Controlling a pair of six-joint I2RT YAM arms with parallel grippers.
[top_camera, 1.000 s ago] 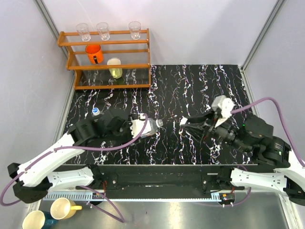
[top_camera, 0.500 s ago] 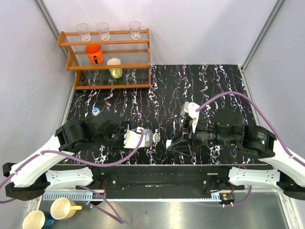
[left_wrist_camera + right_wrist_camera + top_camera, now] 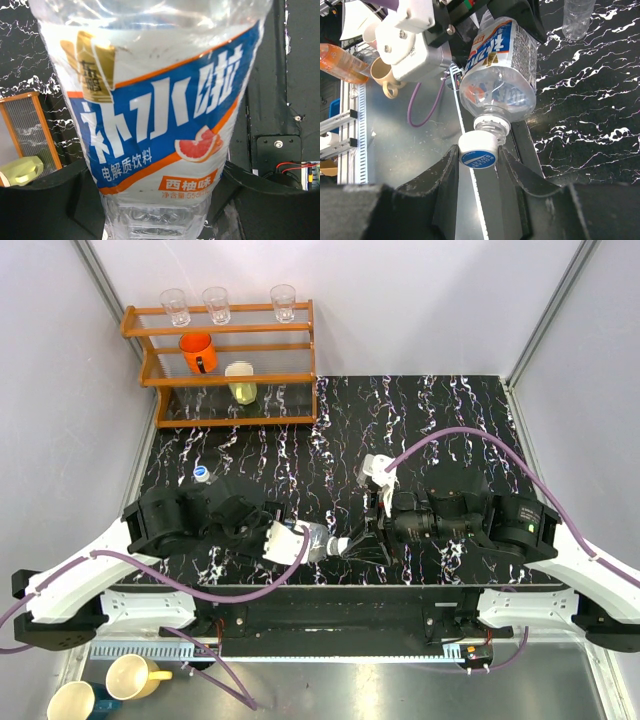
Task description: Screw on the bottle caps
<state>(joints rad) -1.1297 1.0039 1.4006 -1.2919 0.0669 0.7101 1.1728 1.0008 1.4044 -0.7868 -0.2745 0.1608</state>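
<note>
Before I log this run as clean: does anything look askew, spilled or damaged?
Nothing stands out. The left pincer holds the labelled bottle on its side; the right pincer holds the bottle cap at its neck, roughly in line. No spill shows.

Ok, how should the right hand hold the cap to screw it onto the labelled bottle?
Probably by its side wall, one finger on each opposite side, as the right hand pinches the cap now. Come straight along the neck from the mouth end: the bottle lies on its side in the left hand, neck pointing at the cap.
</note>
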